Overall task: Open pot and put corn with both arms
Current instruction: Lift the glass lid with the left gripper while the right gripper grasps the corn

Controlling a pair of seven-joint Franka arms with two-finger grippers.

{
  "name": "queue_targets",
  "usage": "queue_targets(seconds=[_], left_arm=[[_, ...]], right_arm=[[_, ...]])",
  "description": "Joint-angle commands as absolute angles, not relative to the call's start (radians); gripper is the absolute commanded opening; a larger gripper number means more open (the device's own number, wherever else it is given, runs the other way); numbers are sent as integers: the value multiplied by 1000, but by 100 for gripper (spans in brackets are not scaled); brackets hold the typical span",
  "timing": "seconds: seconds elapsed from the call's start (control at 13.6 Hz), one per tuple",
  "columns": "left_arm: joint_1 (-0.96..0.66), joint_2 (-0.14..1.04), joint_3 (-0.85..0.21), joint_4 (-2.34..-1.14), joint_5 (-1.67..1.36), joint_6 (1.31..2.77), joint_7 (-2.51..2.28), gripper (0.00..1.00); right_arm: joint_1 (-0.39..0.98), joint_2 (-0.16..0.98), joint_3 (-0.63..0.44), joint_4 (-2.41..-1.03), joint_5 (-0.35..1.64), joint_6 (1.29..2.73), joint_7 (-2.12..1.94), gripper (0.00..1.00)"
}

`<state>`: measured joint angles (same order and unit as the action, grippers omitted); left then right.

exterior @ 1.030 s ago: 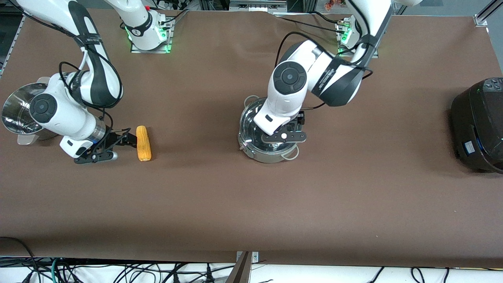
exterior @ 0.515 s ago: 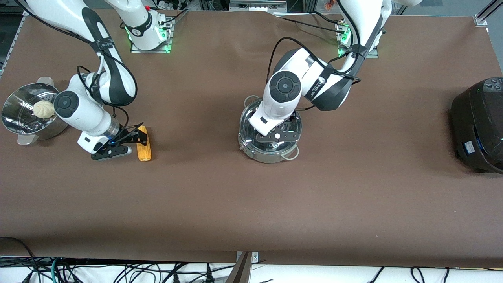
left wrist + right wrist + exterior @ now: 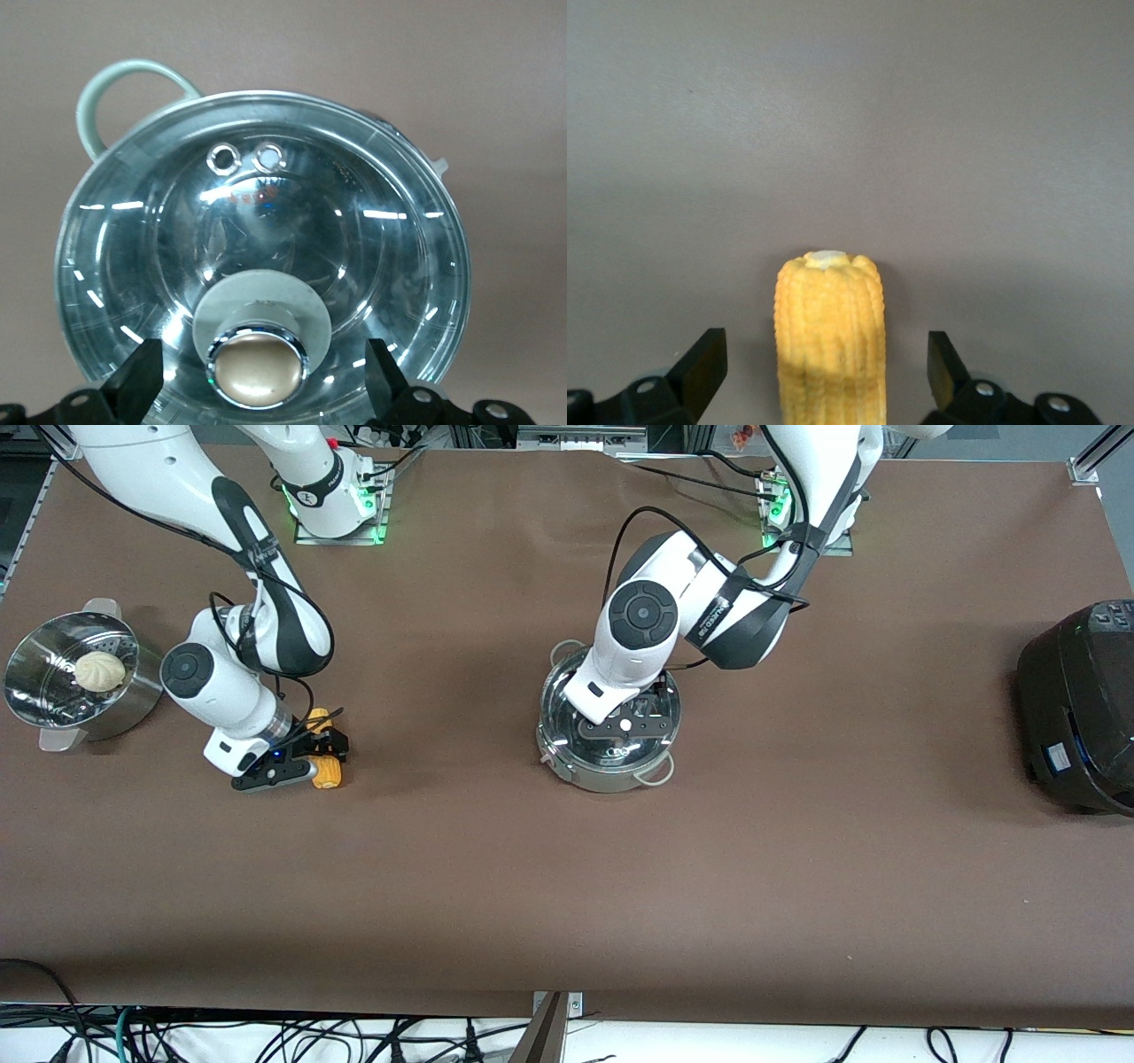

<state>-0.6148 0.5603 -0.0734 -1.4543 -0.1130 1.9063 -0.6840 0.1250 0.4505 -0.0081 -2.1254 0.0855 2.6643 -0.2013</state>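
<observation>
Two arms work over the brown table (image 3: 567,886) in the front view. The right gripper (image 3: 326,751) is down at the corn (image 3: 324,771), which lies on the table toward the right arm's end, its yellow ends showing on each side of the black fingers. Farther toward that end stands a steamer bowl (image 3: 35,682) with a pale bun (image 3: 97,670) in it. The left gripper (image 3: 631,717) is low over the pot (image 3: 607,775), which sits near the middle of the table with its glass lid (image 3: 567,708) on; a black cooker (image 3: 1076,708) stands at the left arm's end. From the left wrist view, the lid (image 3: 266,230) fills most of the picture, a loop handle (image 3: 111,88) of the pot curving out past its rim. The tan knob (image 3: 257,369) sits between the spread fingertips (image 3: 142,381) of the left gripper (image 3: 259,382), with clear gaps on both sides, so nothing is clamped. From the right wrist view, the corn (image 3: 829,341) lies on the table pointing away from the camera, its pale end showing. It sits midway between the fingertips (image 3: 700,363) of the right gripper (image 3: 824,367), which stand apart and do not touch it.
</observation>
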Motion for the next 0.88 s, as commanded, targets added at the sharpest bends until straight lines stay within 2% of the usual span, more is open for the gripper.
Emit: queue_targets(seconds=[0.0,0.29,0.37,0.66,0.74,0.81], left_arm=[[-618,522,-74,-1523,-127,1965,-676,100],[-618,523,-74,-1529,-123,1976,-673,92],[-618,523,-74,-1529,-123,1980,-673,86],[-618,520,-74,-1531,-121,1979,-669,33],[-618,519,-74,-1531,-121,1976,-667,21],[-617,512,-74,-1531,-121,1973,-667,13]], right_arm=[[118,471,2,-2131,104,2710,-238,100],[117,472,2,-2132,104,2711,-239,100],[115,471,2,-2132,106,2711,-247,100],[109,465,0,-2161,106,2711,-267,100],[106,463,0,-2166,106,2711,-267,100],[106,463,0,-2167,106,2711,-267,100]])
